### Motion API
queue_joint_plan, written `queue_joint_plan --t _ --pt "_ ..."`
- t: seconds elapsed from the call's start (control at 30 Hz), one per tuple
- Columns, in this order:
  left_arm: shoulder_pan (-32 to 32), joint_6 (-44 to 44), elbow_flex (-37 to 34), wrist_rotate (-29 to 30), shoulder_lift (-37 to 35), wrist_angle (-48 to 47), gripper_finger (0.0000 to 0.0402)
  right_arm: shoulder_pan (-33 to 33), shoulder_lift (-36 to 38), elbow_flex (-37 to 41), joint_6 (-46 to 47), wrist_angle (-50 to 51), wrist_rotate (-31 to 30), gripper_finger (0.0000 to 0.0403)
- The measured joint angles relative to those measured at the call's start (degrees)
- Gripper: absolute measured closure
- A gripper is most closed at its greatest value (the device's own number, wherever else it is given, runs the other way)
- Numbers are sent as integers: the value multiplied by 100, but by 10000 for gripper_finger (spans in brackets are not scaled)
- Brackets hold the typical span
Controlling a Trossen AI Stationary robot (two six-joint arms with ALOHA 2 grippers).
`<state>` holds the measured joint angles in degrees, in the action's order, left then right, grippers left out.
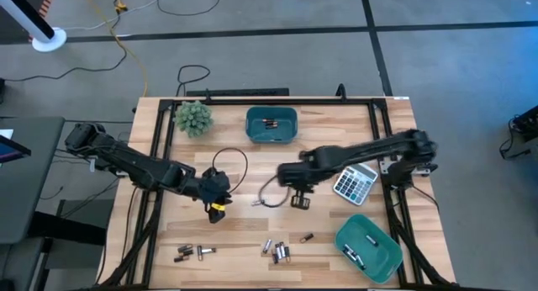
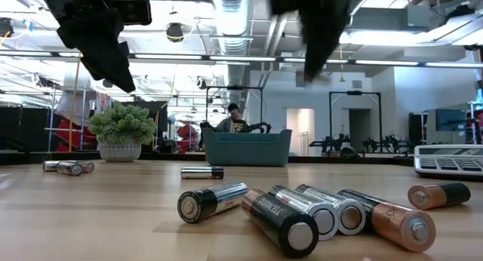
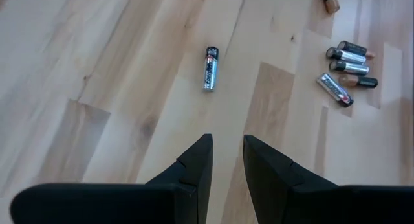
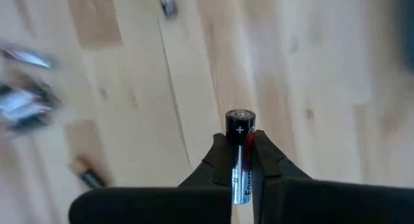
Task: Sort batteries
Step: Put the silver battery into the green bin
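Batteries are spread over the wooden table (image 1: 252, 240), most near its front edge: a cluster (image 1: 277, 251) of silvery and copper-topped cells lying side by side, a smaller group (image 1: 192, 253) further along that edge on the left arm's side, and one lone cell (image 1: 307, 238) just beyond the cluster. More cells lie inside the two teal bins: one bin (image 1: 271, 125) sits at the table's far edge next to a small potted plant (image 1: 193, 117), the other bin (image 1: 368, 247) at the front corner on the right arm's side, w/ a grey-white calculator (image 1: 356, 182) between it & the right arm. Right tool (image 4: 242, 160) hangs above the table's middle, off the surface, its two fingers pressed onto a single silver-and-red battery (image 4: 240, 153); the cell stands up between the fingertips w/ its plus end poking out past them. Left tool (image 3: 226, 156) hovers over the table on the other side of a loop of black cable (image 1: 231, 161), fingers partly apart w/ a narrow gap, nothing between them; in its wrist view one loose cell (image 3: 210, 68) lies on bare wood ahead of it. In the low view a person (image 2: 232, 118) shows far off behind the far bin.
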<state>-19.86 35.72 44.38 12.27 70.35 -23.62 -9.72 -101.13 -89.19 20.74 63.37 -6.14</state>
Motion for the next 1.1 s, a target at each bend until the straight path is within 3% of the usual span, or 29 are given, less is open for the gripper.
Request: queue_joint_plan --t 0.2,0.37,0.57,0.73,0.87,1.1 --pt "211 -124 0 1 -1 -1 319 -853 1216 463 1845 224 -1014 388" --pt "464 -126 0 -196 0 -5 319 -1853 1874 1223 4294 604 -1186 389" --pt "774 -373 0 -444 -1 -4 319 -3301 1930 2042 7303 590 -1173 389" --pt "926 -873 0 -443 -1 38 319 -4187 1556 2447 9154 51 -950 389" --pt "1002 -1152 0 -446 -1 39 319 -4478 1052 2494 9809 -15 -564 389" --pt "1169 -1210 0 -444 -1 71 319 -4511 242 2494 9690 -672 -127 389"
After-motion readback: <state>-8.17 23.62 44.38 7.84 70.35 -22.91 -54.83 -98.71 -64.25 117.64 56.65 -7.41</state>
